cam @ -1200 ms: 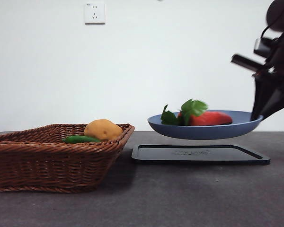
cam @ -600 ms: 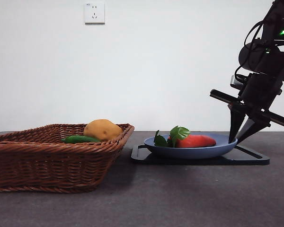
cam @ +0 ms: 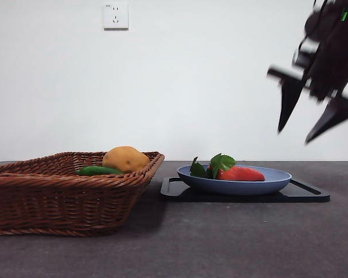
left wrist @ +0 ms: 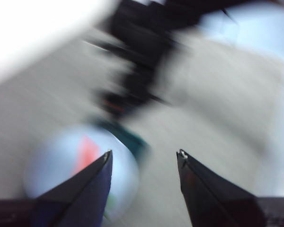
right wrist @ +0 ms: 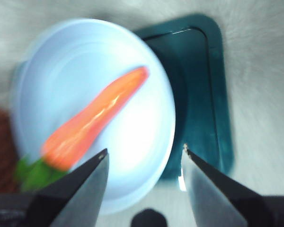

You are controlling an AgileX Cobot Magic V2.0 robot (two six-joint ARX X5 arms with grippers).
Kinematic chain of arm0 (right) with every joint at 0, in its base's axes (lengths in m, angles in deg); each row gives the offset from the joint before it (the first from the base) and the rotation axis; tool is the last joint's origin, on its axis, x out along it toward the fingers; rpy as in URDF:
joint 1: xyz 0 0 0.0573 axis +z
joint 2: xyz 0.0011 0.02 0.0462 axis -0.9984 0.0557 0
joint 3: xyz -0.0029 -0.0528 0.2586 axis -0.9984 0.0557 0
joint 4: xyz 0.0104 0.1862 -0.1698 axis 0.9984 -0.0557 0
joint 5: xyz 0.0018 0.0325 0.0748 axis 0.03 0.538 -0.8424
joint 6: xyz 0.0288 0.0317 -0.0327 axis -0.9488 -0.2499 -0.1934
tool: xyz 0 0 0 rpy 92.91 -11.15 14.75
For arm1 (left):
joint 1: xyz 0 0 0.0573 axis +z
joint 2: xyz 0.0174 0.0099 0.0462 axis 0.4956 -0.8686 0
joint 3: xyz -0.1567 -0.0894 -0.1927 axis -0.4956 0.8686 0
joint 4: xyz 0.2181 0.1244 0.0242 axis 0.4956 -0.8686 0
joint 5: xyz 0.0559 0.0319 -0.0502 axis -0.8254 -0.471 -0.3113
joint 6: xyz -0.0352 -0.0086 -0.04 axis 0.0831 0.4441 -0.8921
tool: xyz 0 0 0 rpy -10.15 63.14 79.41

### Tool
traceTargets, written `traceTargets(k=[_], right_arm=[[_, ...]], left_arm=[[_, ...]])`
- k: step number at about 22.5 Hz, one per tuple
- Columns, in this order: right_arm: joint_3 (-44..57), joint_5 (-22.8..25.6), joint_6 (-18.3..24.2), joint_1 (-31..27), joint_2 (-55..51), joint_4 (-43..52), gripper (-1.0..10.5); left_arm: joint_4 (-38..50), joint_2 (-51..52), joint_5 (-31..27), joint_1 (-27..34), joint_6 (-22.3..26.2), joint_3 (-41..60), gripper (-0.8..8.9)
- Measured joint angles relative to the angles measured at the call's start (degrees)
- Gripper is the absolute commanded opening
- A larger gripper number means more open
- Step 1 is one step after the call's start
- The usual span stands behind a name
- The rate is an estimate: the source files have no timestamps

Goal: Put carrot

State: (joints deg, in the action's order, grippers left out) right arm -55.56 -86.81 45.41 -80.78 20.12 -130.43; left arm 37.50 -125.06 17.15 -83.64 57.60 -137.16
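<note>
The carrot (cam: 240, 173) lies on the blue plate (cam: 278, 180), which sits on the black tray (cam: 310, 194); placement looks done. At two o'clock above the plate, the right gripper (cam: 306, 124) hangs spread and empty. The left gripper (left wrist: 144, 158) is spread too, holding nothing.

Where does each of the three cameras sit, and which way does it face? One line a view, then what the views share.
Front view: low, level across the table, facing basket, plate, one raised gripper.
Left wrist view: high, blurred; left gripper open, plate far below.
Right wrist view: straight above plate; right gripper open over it.
Shared: carrot on the plate.
</note>
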Motion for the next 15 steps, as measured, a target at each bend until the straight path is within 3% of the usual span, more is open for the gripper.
traceTargets(k=[1, 3, 4, 5, 7, 15], right_arm=[[-0.1, 0.1, 0.5, 0.0, -2.4, -2.5, 2.3], [-0.1, 2.4, 2.3, 0.1, -6.4, -7.9, 1.2], [-0.1, 4.5, 3.3, 0.4, -8.1, -9.8, 0.5], [0.0, 7.2, 4.4, 1.0, -10.2, -11.3, 0.0], [2.0, 11.7, 5.8, 3.0, -16.3, -9.6, 0.1], [14.4, 14.2, 6.4, 13.9, -34.8, 2.5, 0.1]], left_arm=[[3.5, -0.4, -3.6, 0.3, 0.1, 0.0, 2.25], [5.9, -1.0, -8.5, 1.8, 0.3, 0.0, 0.52], [5.5, -1.0, -8.9, 3.0, 0.7, 0.0, 0.11], [4.7, -1.0, -9.1, 4.2, 1.0, 0.0, 0.05], [1.4, -1.0, -9.3, 7.6, 1.4, 0.0, 0.06], [-3.9, 2.3, -8.9, 17.9, 1.6, 2.7, 0.06]])
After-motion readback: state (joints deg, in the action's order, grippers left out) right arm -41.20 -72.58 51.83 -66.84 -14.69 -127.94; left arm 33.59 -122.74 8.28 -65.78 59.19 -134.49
